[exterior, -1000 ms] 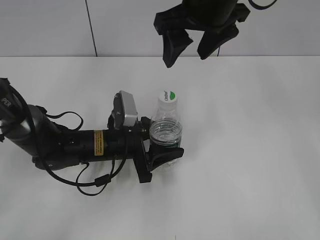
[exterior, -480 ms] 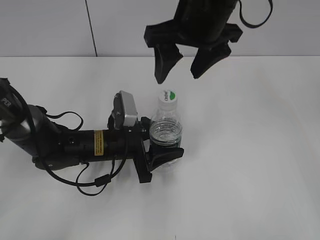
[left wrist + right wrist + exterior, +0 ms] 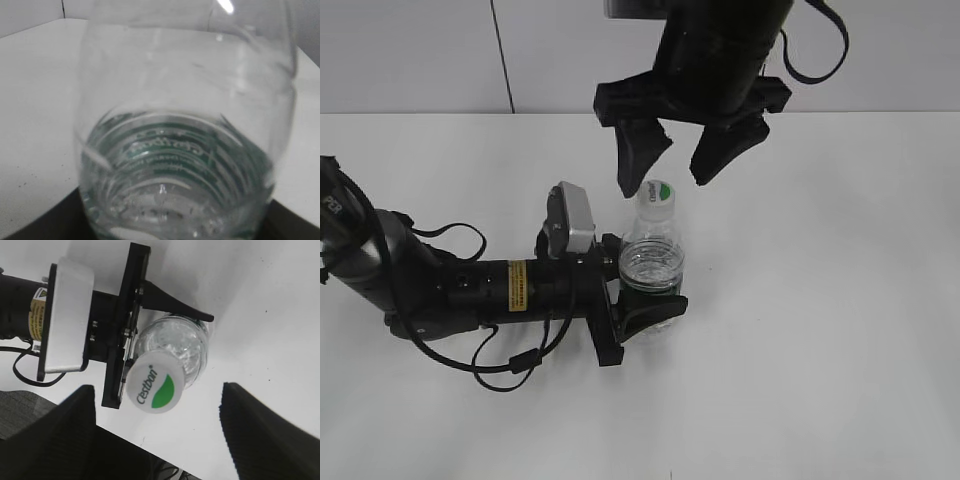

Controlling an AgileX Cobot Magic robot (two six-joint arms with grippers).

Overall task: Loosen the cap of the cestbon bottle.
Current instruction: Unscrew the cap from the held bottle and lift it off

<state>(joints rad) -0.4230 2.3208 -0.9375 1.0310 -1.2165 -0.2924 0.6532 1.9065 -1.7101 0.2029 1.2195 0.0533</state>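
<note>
The cestbon bottle stands upright on the white table, clear and ribbed, with its dark green label low down. My left gripper is shut on its body from the left. In the left wrist view the bottle fills the frame. The white cap with its green mark is on the neck. My right gripper is open and hangs just above the cap, one finger on each side. In the right wrist view the cap lies between the two dark fingers of the right gripper.
The left arm lies along the table at the left, with loose cables beside it. The white table stretches to the right and front. A grey wall runs along the back edge.
My right gripper has come down and to the left, from high above the table to just over the cap, still open. The left gripper and the bottle have not moved.
</note>
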